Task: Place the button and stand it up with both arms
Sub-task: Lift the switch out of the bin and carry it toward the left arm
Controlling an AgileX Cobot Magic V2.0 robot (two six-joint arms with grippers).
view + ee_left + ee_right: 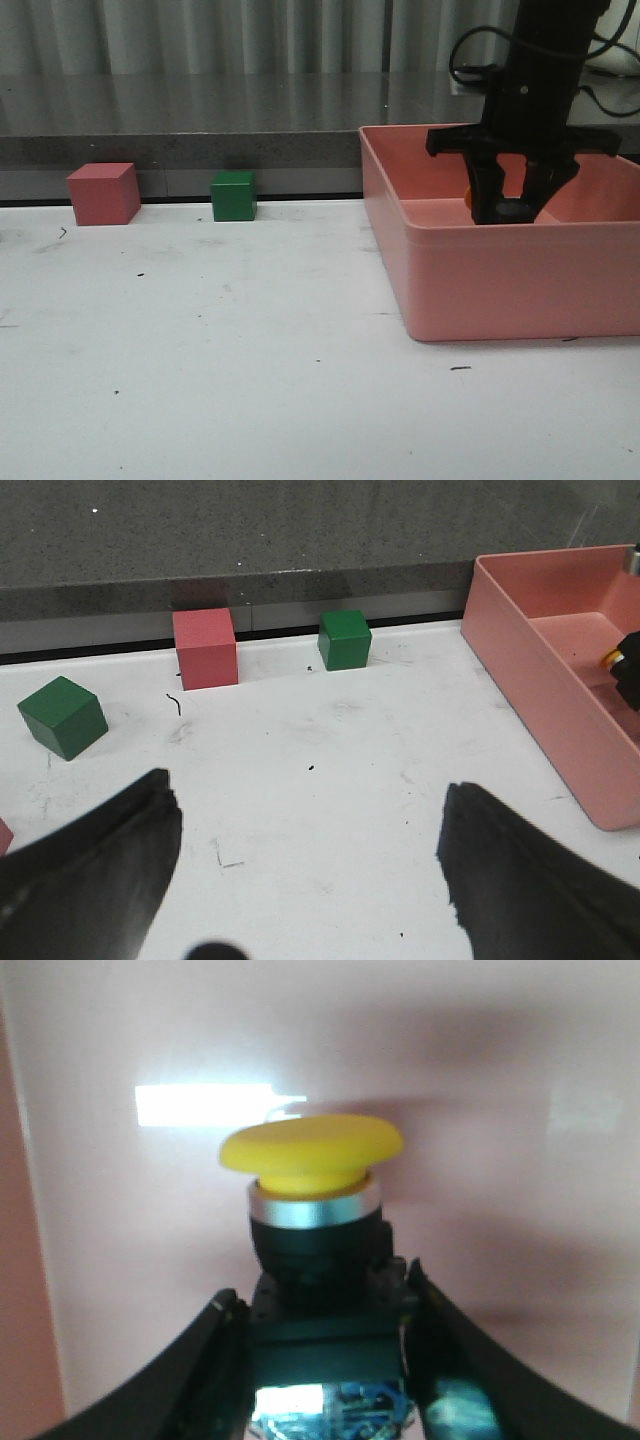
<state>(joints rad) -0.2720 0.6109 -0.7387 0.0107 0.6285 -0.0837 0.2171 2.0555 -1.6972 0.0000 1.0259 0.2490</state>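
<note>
Right claw (325,1360): I see it clamped on the black body of the push-button (312,1175), yellow cap pointing away from my wrist camera.
Button location: inside the pink bin (480,290), at the worktop's (200,330) right side.
Left claw (305,865): spread wide, holding nothing, hovering over bare worktop.
Other items: red cube (103,193) and green cube (233,195) along the back edge; another green cube (62,716) in my left wrist view.

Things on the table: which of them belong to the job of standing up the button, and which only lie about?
For the job:
button
right hand, closed on the button
left hand, open
pink bin

Lying about:
pink cube
green cube
second green cube
</note>
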